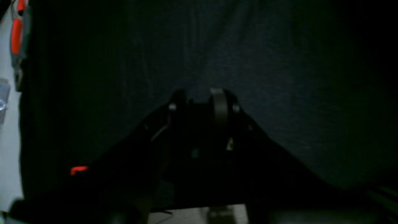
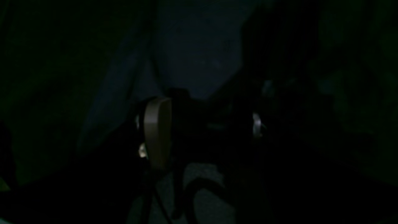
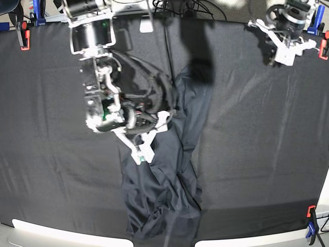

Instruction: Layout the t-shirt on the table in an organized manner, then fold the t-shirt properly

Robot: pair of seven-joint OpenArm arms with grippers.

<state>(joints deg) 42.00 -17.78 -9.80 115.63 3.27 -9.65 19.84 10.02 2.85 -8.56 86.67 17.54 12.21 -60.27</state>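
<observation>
1. While the t-shirt [image 3: 164, 175] lies as a long, rumpled strip down the middle of the table [image 3: 51, 154], the right gripper [image 3: 149, 138] sits low over its upper part, with cloth bunched just under and beside its fingers.
2. Its fingers stand wide apart in the right wrist view, one pale pad [image 2: 158, 132] clear at one side and the other barely lit across a dark gap; I see no fabric pinched between them, so I judge this hand is not carrying the shirt.
3. Below those fingers the shirt trails toward the near edge of the table, ending in a crumpled heap; above and beside them a narrower band runs toward the far edge. Nothing is spread flat, so the laying-out step looks unfinished.
4. Far from the shirt, the left gripper [image 3: 271, 51] hangs by the table's far corner, near a red clamp [image 3: 323, 47]. Its wrist view shows its fingers [image 1: 219, 105] drawn fairly close over bare dark cloth, holding nothing; likely it is parked out of the way.
5. That spacing makes sense as a judgement: one hand works the bunched middle while the other keeps clear.
6. Spreading will probably call for a fresh grip on an edge or sleeve, which the folds hide.
</observation>
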